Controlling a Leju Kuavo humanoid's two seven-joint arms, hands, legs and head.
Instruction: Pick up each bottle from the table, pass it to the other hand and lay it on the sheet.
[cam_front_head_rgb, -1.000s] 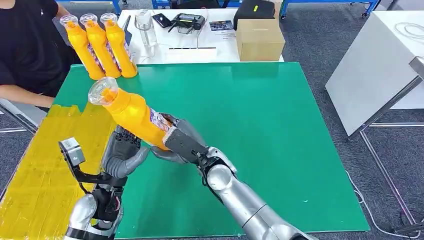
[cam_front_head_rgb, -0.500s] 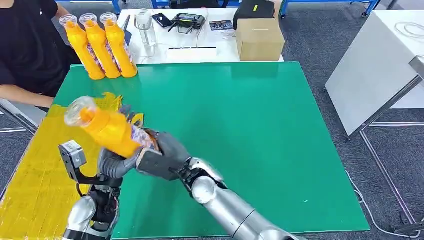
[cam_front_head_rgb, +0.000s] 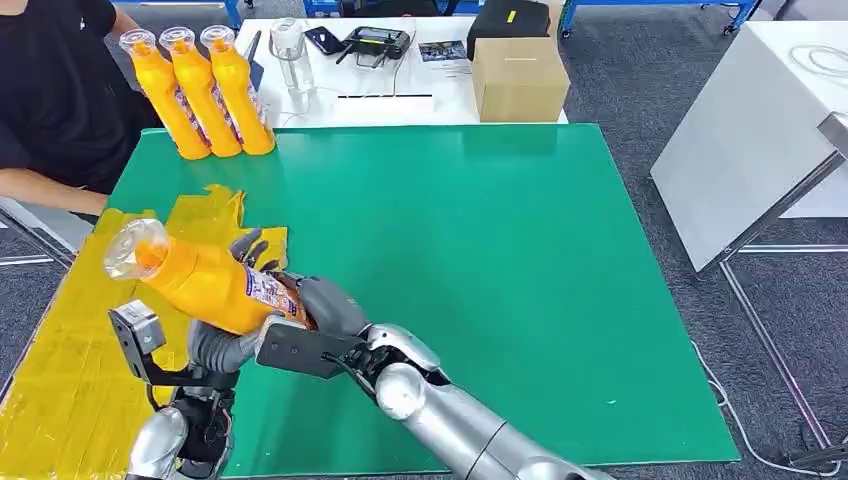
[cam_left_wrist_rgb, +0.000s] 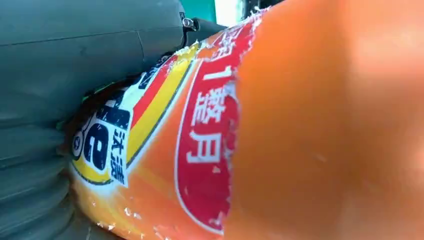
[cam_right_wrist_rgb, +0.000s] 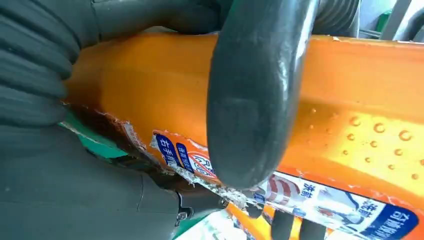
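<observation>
Both hands met on one orange bottle (cam_front_head_rgb: 205, 283): your robot's right hand (cam_front_head_rgb: 318, 318) wrapped its base end, and the left hand (cam_front_head_rgb: 228, 335) cupped it from below, fingers not yet closed against the body. It was tilted, cap toward the yellow sheet (cam_front_head_rgb: 70, 370), above the seam between sheet and green mat (cam_front_head_rgb: 480, 260). Count: one bottle held, three more bottles (cam_front_head_rgb: 200, 90) standing at the mat's far left corner. Right wrist view showed a dark finger (cam_right_wrist_rgb: 255, 95) across the bottle; left wrist view showed its torn red label (cam_left_wrist_rgb: 205, 145).
</observation>
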